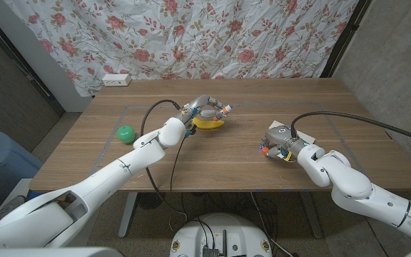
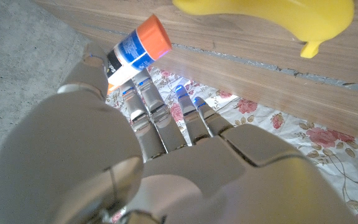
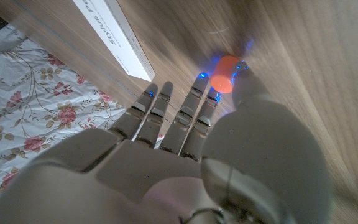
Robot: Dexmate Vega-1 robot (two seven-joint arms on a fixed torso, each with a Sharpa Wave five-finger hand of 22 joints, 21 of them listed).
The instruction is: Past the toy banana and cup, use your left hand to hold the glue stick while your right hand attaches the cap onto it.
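My left hand hovers just over the yellow toy banana at the table's middle back. It pinches the glue stick, a white-and-blue tube with an orange end, between thumb and fingers; the stick pokes out toward the right. The banana lies on the wood close past the fingertips. My right hand sits low on the table at the right. A small orange cap is pinched between its thumb and fingertips, right at the table surface, and shows as the cap at that hand's left side.
A small green cup stands on the table's left part. A flat white box lies just behind my right hand. Black cables run from both wrists. A flowered curtain hangs behind the table.
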